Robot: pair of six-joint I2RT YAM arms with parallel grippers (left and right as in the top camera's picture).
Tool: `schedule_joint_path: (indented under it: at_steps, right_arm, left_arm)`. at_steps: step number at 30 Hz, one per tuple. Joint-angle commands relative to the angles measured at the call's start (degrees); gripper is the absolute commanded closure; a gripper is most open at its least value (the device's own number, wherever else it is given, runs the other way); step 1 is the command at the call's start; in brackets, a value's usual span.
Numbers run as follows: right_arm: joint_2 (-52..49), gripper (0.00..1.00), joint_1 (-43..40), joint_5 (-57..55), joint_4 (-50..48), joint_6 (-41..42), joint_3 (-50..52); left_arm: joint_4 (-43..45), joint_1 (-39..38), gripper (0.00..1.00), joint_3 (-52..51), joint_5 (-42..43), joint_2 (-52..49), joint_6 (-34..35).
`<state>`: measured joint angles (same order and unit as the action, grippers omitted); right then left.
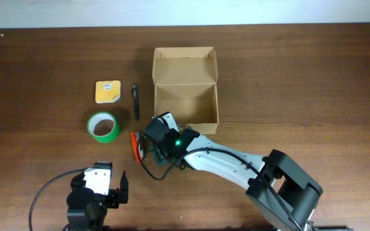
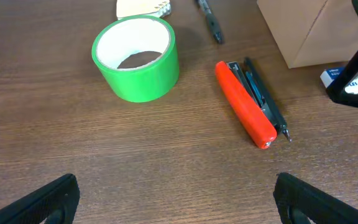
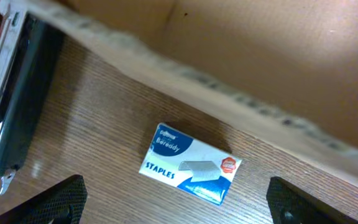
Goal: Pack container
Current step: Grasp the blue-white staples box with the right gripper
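The container (image 1: 185,86), a plain tan cardboard box, stands open a little beyond the middle of the tabletop (image 1: 313,77), toward its far edge, with its hinged flap thrown back on the far side and nothing visible inside. It looks light and thin-walled, stiff enough to keep its shape but likely to slide or dent if pushed, so any hold is best taken on a side wall near a corner, or on the flap's free edge when closing it. Just beside its near wall lies a small blue-and-white box of staples (image 3: 190,164), flat on the wood; it looks light, rigid and easy to pinch across its short sides. The right gripper (image 3: 176,208) hangs over it with jaws spread wide and nothing between them but that box, which they do not touch; the right arm stretches from the near right corner diagonally toward the container's near left corner. A red stapler (image 2: 244,102) lies just to the left of the staples. Farther left are a roll of green tape (image 1: 103,126) lying flat on its side face, a yellow pad of sticky notes (image 1: 108,91) beyond it, and a dark pen (image 1: 135,99) between the pad and the container. The left gripper (image 2: 176,202) waits low near the tabletop's near edge, jaws fully apart and empty, pointed toward the tape.
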<state>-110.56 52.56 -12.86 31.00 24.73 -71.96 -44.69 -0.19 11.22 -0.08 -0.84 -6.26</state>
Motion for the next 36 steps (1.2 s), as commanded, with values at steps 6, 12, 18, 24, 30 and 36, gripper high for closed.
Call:
schedule_joint_path:
  at_steps: [6, 12, 18, 24, 30, 36]
  right_arm:
    - [-2.82, 0.06, -0.52, -1.55, -0.2, 2.34, 0.46]
    - [-3.43, 0.06, -0.57, -2.47, -0.59, 2.36, 0.46]
    - [-4.37, 0.12, -0.57, -2.89, -1.29, 2.36, 0.46]
    - [-5.22, 0.15, -0.57, -2.89, -1.31, 2.36, 0.46]
    - [-5.22, 0.22, -0.57, -2.86, -1.42, 2.36, 0.46]
    - [-5.22, 0.31, -0.57, -2.84, -1.22, 2.36, 0.46]
  left_arm:
    - [0.15, 0.35, 0.01, -0.22, -0.35, 0.55, -0.72]
    - [0.15, 0.35, 0.01, -0.22, -0.35, 0.55, -0.72]
    - [0.15, 0.35, 0.01, -0.22, -0.35, 0.55, -0.72]
    - [0.15, 0.35, 0.01, -0.22, -0.35, 0.55, -0.72]
    - [0.15, 0.35, 0.01, -0.22, -0.35, 0.55, -0.72]
    - [0.15, 0.35, 0.0, -0.22, -0.35, 0.55, -0.72]
